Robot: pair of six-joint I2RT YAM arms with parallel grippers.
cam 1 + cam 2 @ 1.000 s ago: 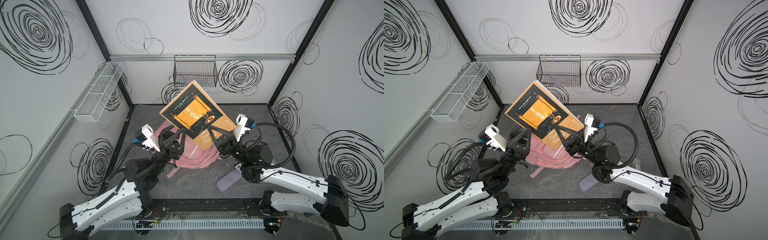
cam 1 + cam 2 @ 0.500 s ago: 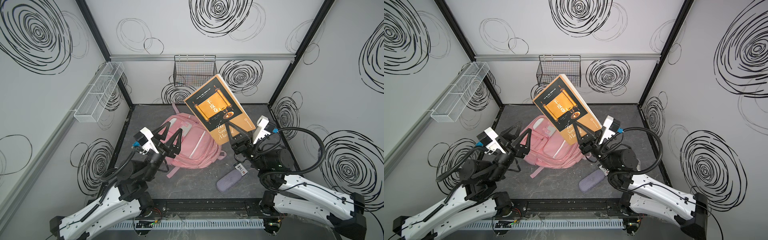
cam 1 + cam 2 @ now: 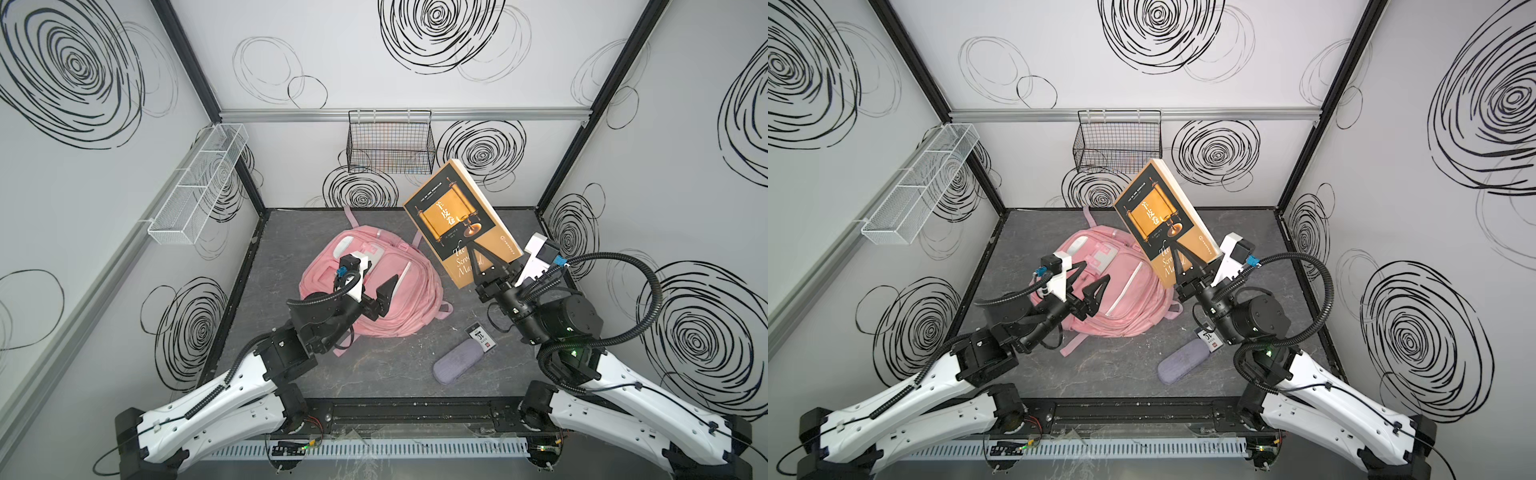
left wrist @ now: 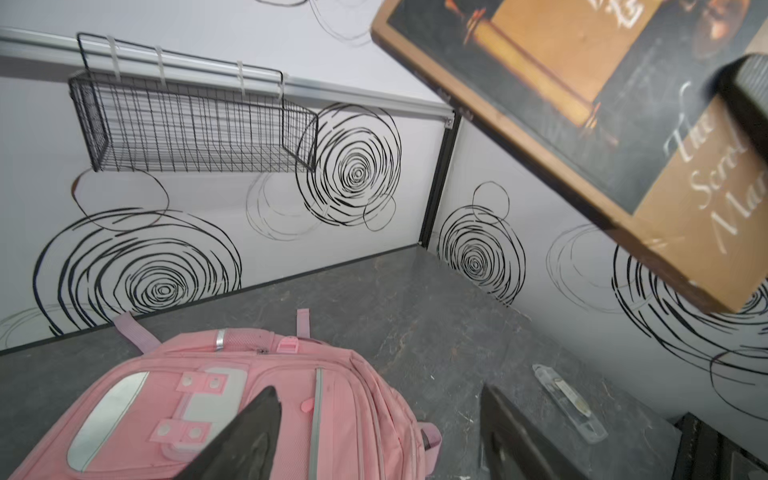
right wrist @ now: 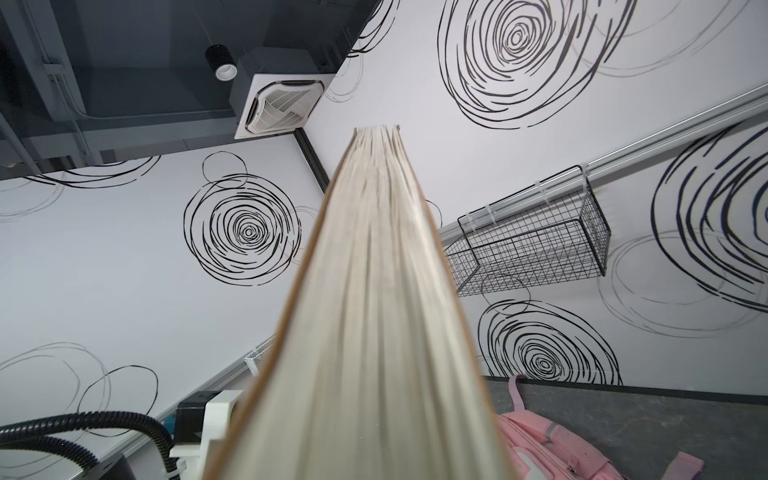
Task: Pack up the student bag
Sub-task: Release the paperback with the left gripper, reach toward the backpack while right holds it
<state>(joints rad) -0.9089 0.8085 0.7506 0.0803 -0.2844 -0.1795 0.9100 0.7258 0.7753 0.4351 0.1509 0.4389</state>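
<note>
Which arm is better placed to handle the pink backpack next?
Probably left. The left arm's jaws stand open and empty over the large pink fabric backpack; the right arm's jaws are shut on the raised orange-and-black paperback book.

The large pink backpack [image 3: 415, 303] is matt woven cloth with smooth, faintly shiny white trim. The black-and-amber paperback book [image 3: 453, 220] has a glossy card cover and rough cream paper page edges. The oblong grey-lilac pouch [image 3: 455, 365] looks like soft textile. The black wire basket [image 3: 390, 145] is coated metal. The dark grey tabletop [image 3: 374, 374] is matt and stone-patterned.
</note>
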